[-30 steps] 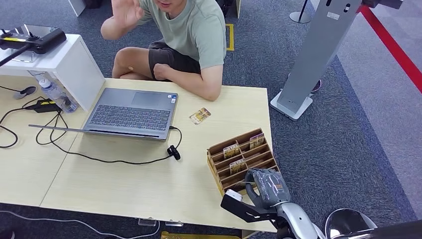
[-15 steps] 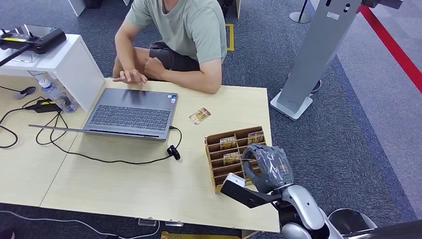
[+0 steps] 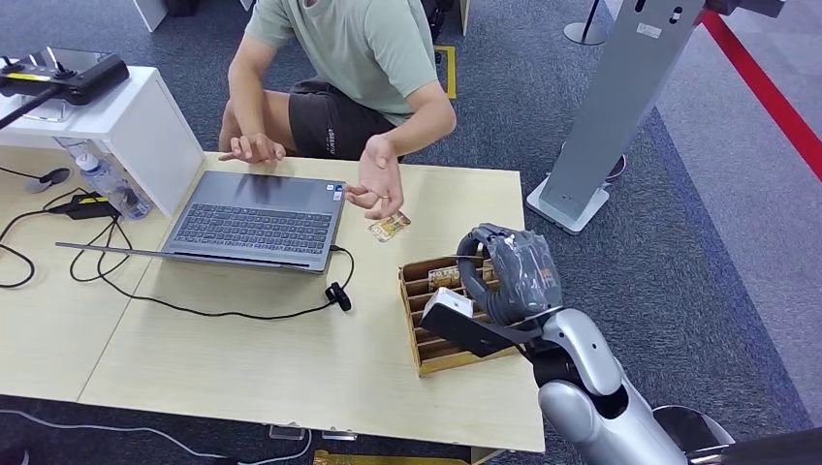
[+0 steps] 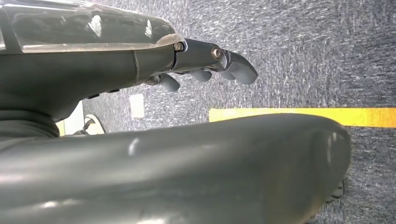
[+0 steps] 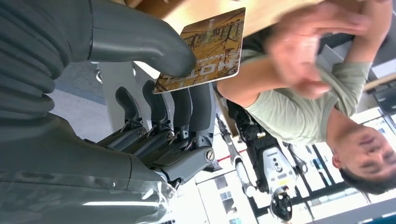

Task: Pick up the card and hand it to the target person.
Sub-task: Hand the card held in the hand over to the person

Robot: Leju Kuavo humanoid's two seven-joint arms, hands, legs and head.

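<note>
Bright, even indoor light; motion-blurred person's hand [image 5: 317,44] in right wrist view.

Open grey laptop [image 3: 254,221] is sitting on the light wooden tabletop [image 3: 242,358], lid standing upright toward the near edge. Black cable [image 3: 223,308] is running from its right side across the tabletop, passing a small black clip [image 3: 337,294]. White box [image 3: 126,126] is standing at the far left, with a black controller [image 3: 66,76] resting on top. Plastic bottle [image 3: 109,180] is standing beside the box, next to a black adapter [image 3: 89,204] with more cables. Grey standing kiosk post [image 3: 620,107] is rising from the blue-grey carpet [image 3: 717,242] at right, and a red stripe [image 3: 766,92] is crossing the carpet past it.
</note>
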